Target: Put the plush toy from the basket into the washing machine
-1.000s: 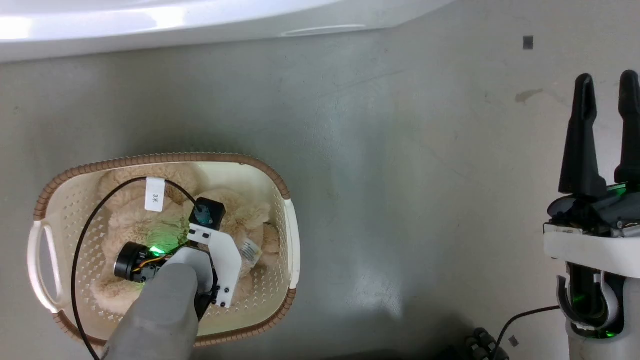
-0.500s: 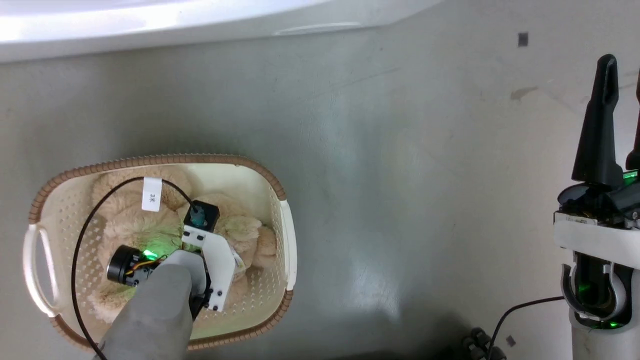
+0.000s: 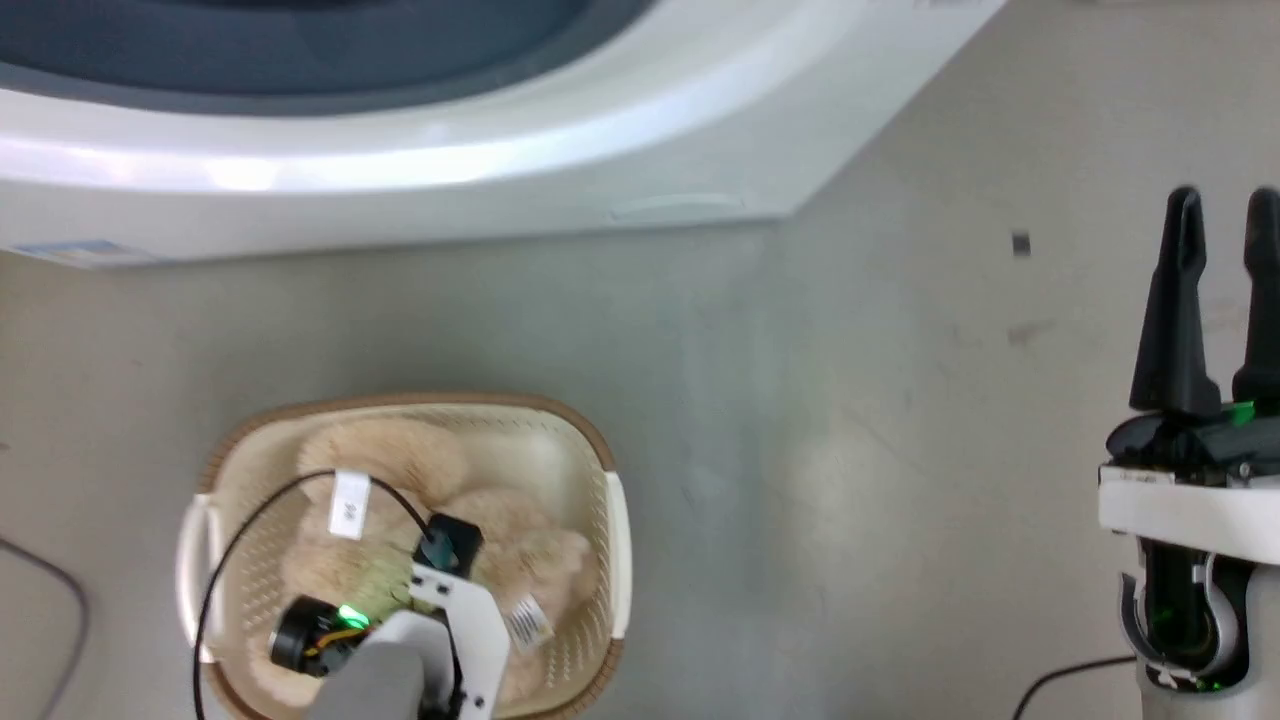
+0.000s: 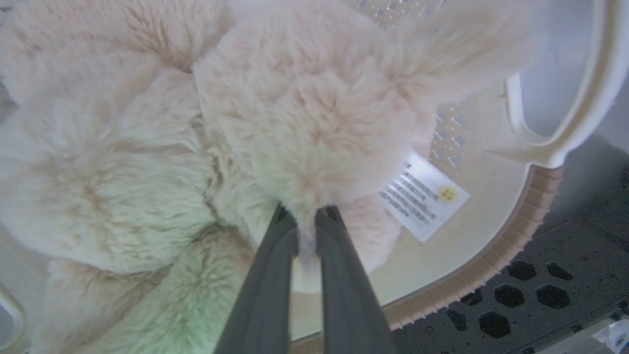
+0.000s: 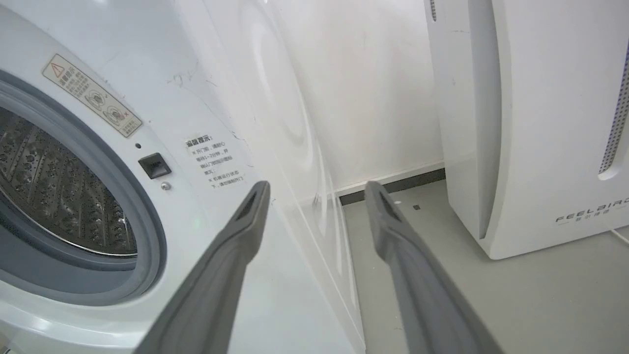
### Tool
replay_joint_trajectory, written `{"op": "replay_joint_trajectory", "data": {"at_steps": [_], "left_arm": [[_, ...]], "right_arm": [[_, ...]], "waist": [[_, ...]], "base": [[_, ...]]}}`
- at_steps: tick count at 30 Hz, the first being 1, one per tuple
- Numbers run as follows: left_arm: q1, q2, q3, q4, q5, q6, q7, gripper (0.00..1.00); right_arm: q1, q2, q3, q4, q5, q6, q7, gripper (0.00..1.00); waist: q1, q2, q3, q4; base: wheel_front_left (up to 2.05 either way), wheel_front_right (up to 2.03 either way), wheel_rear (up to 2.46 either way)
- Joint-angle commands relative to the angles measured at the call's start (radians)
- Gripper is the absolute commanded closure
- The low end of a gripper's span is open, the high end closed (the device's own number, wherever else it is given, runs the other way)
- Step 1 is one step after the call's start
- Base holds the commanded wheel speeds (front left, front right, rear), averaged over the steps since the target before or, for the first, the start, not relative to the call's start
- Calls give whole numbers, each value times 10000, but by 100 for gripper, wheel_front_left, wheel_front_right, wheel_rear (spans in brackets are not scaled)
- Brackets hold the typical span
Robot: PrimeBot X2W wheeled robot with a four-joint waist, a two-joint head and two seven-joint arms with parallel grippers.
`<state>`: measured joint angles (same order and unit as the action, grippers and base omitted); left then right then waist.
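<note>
1. Just above the porthole [image 5: 59,196] of the washer [image 5: 255,88], a slanted sticker [image 5: 92,96] shows a red warning triangle and pictograms; its print is too small to read.
2. Right of the porthole, a notice [image 5: 216,164] is headed "温馨提示:"; the smaller lines under it cannot be made out.
3. Farther right of the porthole, a white appliance [image 5: 540,123] carries grey letters [image 5: 592,214] reading "FEELBIRD", running to the edge.
4. Below the porthole, a pale blue label [image 3: 75,250] on the washer is blurred.
5. In front of the porthole, the plush toy has a white tag with dark print lines and a yellow round face; unreadable.
6. Over the basket, a white cable tag [image 3: 349,505] and the tag [image 3: 527,622] of the toy [image 3: 385,450] bear marks too blurred to read.
</note>
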<state>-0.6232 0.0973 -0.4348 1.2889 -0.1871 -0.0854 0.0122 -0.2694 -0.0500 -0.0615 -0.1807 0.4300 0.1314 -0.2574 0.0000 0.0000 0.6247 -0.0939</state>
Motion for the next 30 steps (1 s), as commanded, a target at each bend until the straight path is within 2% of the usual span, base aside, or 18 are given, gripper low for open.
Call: {"op": "replay_joint_trajectory", "data": {"at_steps": [1,18,27,30], "left_arm": [[207,-63,-59,19,-50,-82,-245,100],[1488,-164,-484,-16,-182,-236,-2345,100],[1704,-242,-499,-751,-292,-16,-2705,100],[1736,-194,-414,-1545,-328,126,-2731,100]], "right_arm": [[194,-2,-50,87,-56,-7,-44,0],[1958,-2,-184,731,-30,-7,-44,0],[2566,-2,-314,866,24,-7,-44,0],[2692,-2,-338,874,26,-7,-44,0]], "waist": [[0,0,-918,483],[0,0,-4032,1216],[0,0,-4807,1442],[0,0,-4975,1503]], "base": [[0,0,0],[0,0,0],[0,0,0],[0,0,0]]}}
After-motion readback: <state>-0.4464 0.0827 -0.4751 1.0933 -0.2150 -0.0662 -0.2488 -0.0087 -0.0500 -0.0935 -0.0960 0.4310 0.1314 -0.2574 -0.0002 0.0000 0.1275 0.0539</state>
